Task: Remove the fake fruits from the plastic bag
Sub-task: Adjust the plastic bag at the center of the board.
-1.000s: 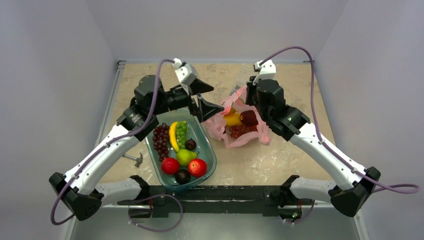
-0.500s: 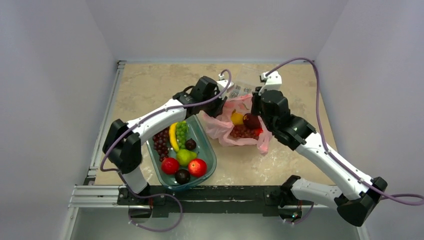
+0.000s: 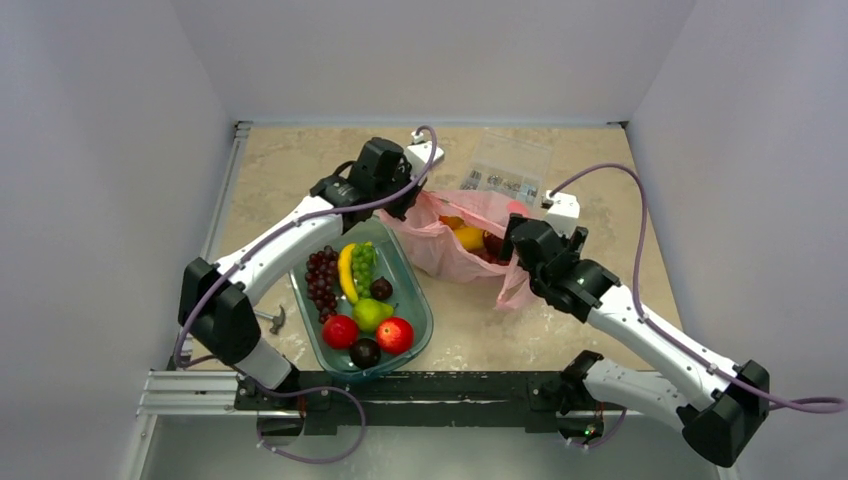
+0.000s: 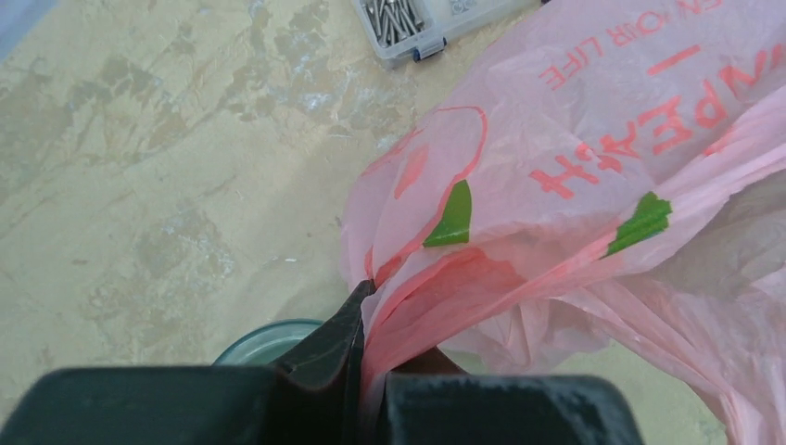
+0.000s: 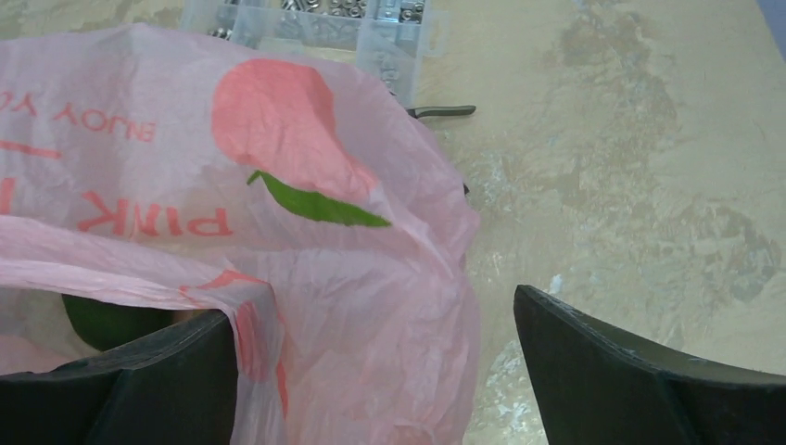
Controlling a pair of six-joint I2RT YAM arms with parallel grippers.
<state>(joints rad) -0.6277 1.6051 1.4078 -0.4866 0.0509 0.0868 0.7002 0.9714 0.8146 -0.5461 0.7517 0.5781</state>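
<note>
The pink plastic bag (image 3: pixel 445 255) lies mid-table with its mouth stretched open. Inside it I see fake fruits: a yellow one (image 3: pixel 468 238), a dark red one (image 3: pixel 493 243) and a bit of orange (image 3: pixel 452 222). My left gripper (image 3: pixel 405 197) is shut on the plastic bag's left rim; in the left wrist view the film (image 4: pixel 575 167) is bunched between the fingers of that gripper (image 4: pixel 375 338). My right gripper (image 3: pixel 510 240) stands open at the bag's right side, with a loose fold of bag (image 5: pixel 306 213) draped between the fingers of the gripper (image 5: pixel 371 366). A dark green fruit (image 5: pixel 102 320) shows through the film.
A teal tray (image 3: pixel 427 318) left of the bag holds grapes, a banana, a pear, apples and plums. A clear box of metal parts (image 3: pixel 510 165) (image 4: pixel 408 23) (image 5: pixel 306 23) sits behind the bag. A small hammer (image 3: pixel 268 318) lies left of the tray, and a thin tool (image 5: pixel 443 111) beside the box.
My left gripper reached the bag's left rim, shut on it and drew it left. My right gripper let go, opened wide and backed toward the near right.
</note>
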